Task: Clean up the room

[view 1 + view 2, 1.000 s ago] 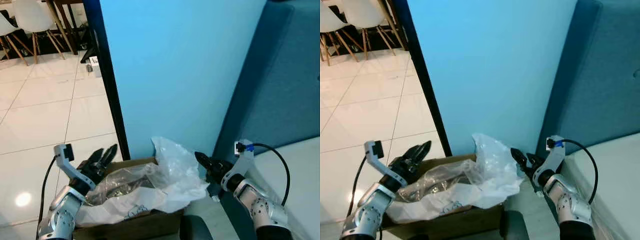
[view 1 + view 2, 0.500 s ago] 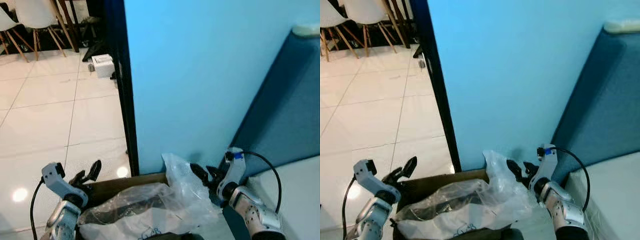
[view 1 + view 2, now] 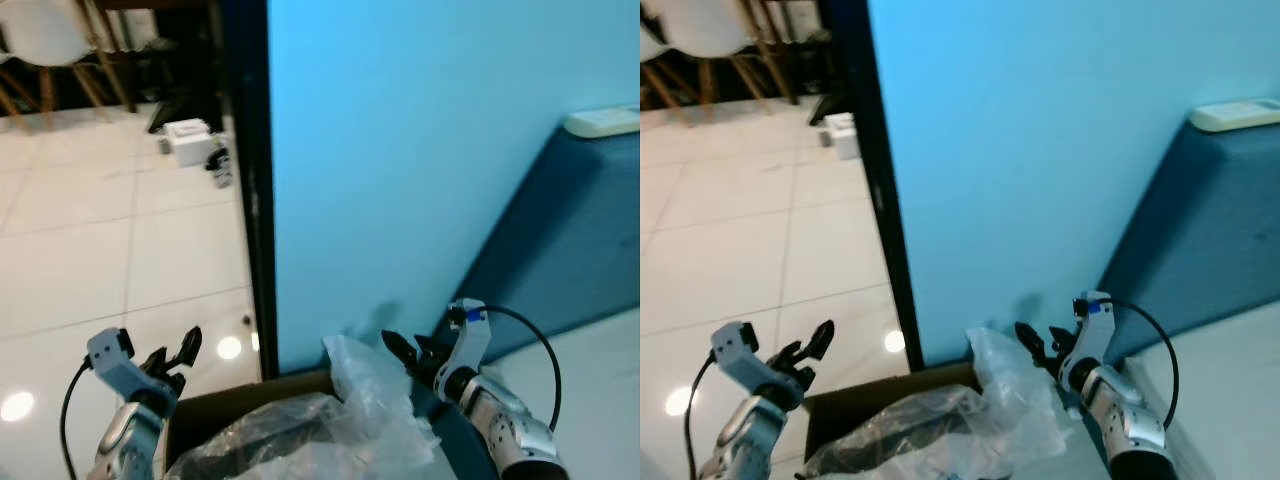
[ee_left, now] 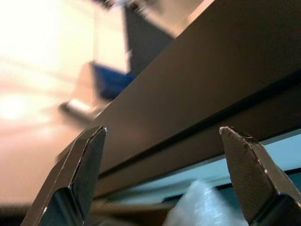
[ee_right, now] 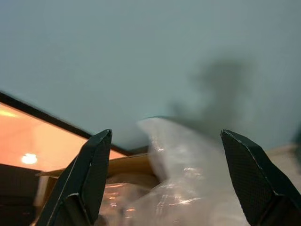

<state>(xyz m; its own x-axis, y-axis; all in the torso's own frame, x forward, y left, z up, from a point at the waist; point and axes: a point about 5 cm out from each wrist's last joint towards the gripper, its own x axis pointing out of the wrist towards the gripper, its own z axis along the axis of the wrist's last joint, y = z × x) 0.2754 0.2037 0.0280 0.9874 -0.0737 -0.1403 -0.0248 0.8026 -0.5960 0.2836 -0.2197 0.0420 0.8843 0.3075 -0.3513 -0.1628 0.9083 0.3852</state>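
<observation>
- Brown cardboard box (image 3: pixel 250 400) sits low in front of the robot, against the light blue wall (image 3: pixel 400 150), holding a crumpled clear plastic bag (image 3: pixel 340 425).
- Left claw (image 3: pixel 178 352): released, fingers spread, just beside the box's left edge, over white floor tiles (image 3: pixel 90 260).
- Right claw (image 3: pixel 408 352): released, near the bag's upper right, by the dark blue padded headboard (image 3: pixel 560 240).

You're looking along the right gripper (image 5: pixel 164 181), its two black fingers (image 5: pixel 87 176) spread wide with nothing between them. Past the tips, a crumpled clear plastic bag (image 5: pixel 188 165) rises out of a cardboard box (image 5: pixel 127 165). A plain blue-grey wall (image 5: pixel 141 61) stands behind them, with a dark frame (image 5: pixel 42 122) running beside it and glossy floor (image 5: pixel 28 148) beyond.
</observation>
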